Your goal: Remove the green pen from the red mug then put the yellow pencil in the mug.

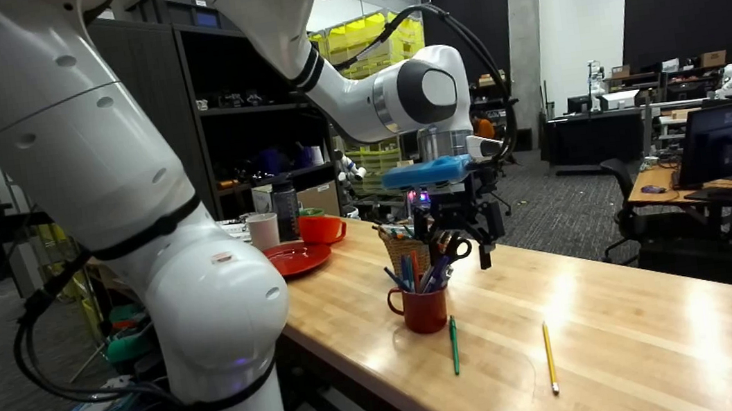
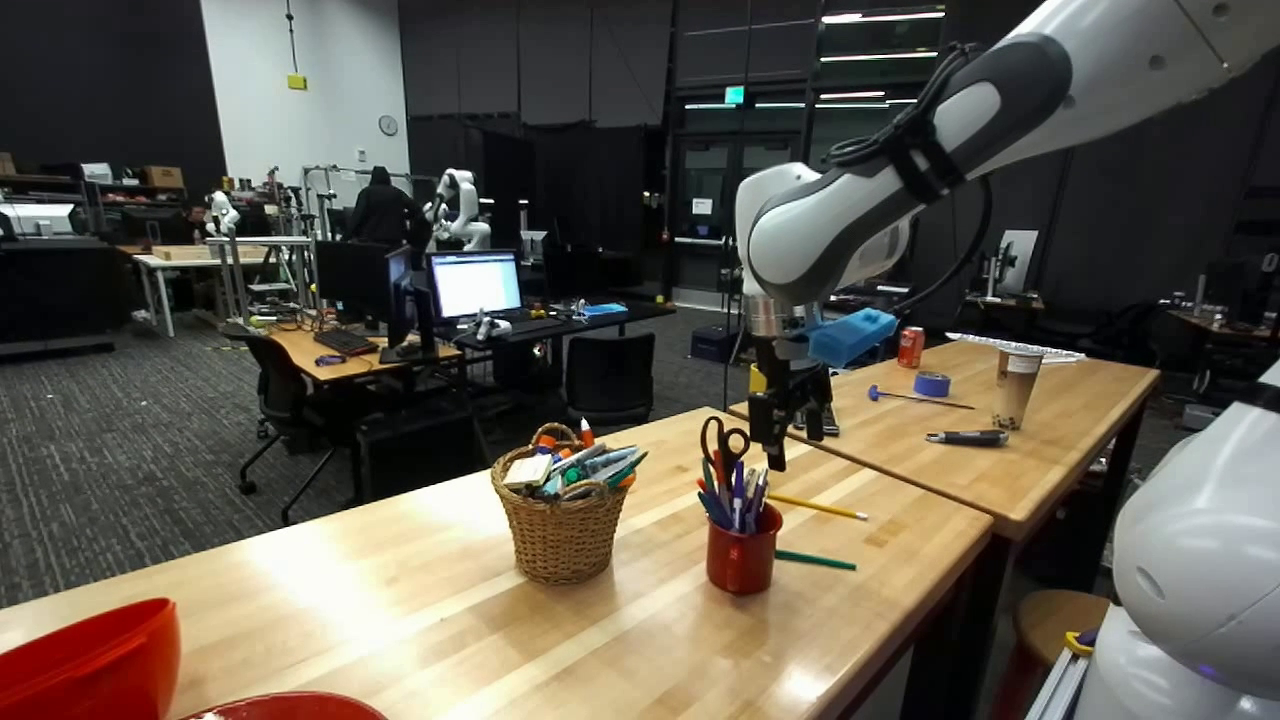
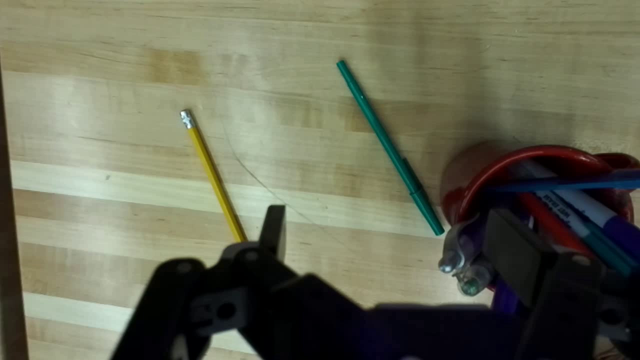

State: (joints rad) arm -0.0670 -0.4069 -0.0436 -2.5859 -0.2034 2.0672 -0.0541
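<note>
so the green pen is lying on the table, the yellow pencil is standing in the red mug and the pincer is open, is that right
Not quite: the yellow pencil is not in the red mug; it lies on the table, as the wrist view shows. The green pen does lie on the table, and the pincer is open.

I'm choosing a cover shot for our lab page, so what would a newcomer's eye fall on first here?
Probably the big white robot arm, looming at the left of an exterior view, with its open claw above the wooden table. Next, the red mug crammed with pens on that table. Then, in the wrist view, the green pen lying beside the mug and the yellow pencil farther from it.
</note>
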